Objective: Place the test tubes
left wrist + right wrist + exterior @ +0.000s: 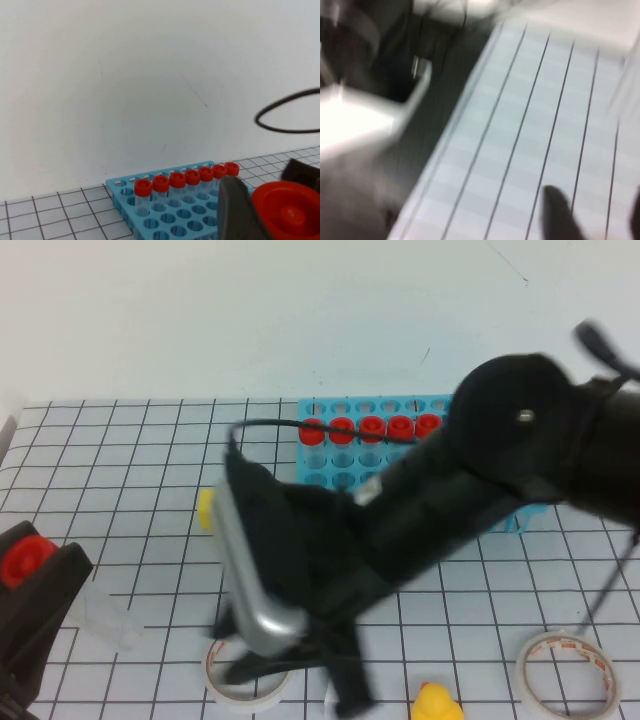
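Left gripper [35,575], near-left, clamps tube [105,618]; right gripper's [300,680] jaws gape near-centre.

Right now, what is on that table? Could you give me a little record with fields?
Rack: blue rack at the far side of the mat, one row of red-capped tubes standing in it
Left gripper: near-left corner, shut on a test tube
Right gripper: low over the mat's near edge, open, empty
Loose items: tape roll near right, yellow duck at the near edge
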`<action>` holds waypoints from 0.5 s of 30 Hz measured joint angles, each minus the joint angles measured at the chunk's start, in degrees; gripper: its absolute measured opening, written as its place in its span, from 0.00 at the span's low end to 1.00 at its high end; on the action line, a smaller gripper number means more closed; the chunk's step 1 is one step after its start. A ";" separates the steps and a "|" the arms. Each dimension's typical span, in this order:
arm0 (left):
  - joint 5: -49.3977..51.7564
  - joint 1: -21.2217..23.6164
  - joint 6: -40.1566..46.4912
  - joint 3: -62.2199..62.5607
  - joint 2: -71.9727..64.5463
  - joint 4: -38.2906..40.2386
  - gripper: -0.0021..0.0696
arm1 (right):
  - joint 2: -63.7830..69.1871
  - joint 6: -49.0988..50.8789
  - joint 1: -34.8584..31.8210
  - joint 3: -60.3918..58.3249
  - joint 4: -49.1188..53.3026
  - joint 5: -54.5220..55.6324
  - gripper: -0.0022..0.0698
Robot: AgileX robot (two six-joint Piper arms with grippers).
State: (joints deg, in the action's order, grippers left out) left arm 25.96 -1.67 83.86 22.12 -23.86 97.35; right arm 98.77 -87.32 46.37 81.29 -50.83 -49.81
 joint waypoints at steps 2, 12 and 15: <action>0.00 0.00 1.14 0.00 0.00 0.00 0.39 | -2.52 8.94 0.00 0.00 12.25 -3.12 0.25; 0.22 0.00 9.07 0.00 0.00 0.00 0.39 | -17.10 48.94 -0.24 -6.37 53.46 -11.74 0.04; 0.35 0.00 9.98 0.00 0.00 0.00 0.39 | -24.64 54.13 -0.24 -13.56 57.08 -6.70 0.04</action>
State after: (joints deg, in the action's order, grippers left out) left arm 26.30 -1.67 93.85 22.12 -23.86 97.35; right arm 74.13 -33.19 46.13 67.73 6.25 -56.51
